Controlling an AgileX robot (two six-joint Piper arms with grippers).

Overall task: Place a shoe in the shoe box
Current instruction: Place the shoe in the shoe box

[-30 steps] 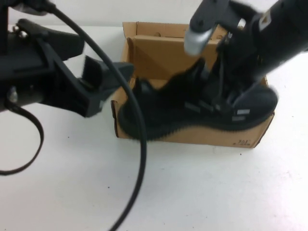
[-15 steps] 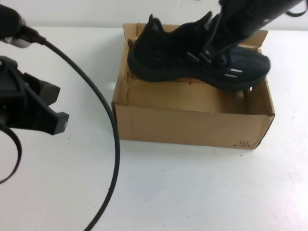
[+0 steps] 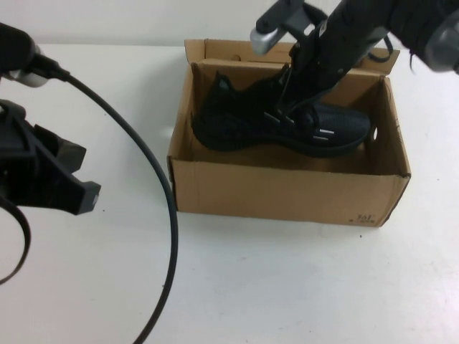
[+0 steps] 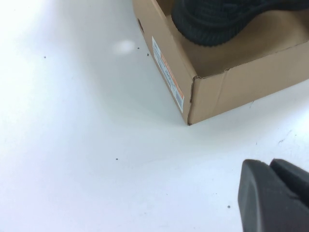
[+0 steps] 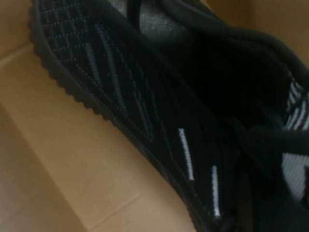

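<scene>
Shoe [image 3: 283,123] lowered into shoe box [image 3: 287,193], right claw [image 3: 297,107] clamped on it, left claw [image 4: 275,193] together, aside.

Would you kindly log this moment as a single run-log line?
shoe: inside shoe box | right pincer: shut on shoe | left pincer: shut, empty, beside box over table
</scene>
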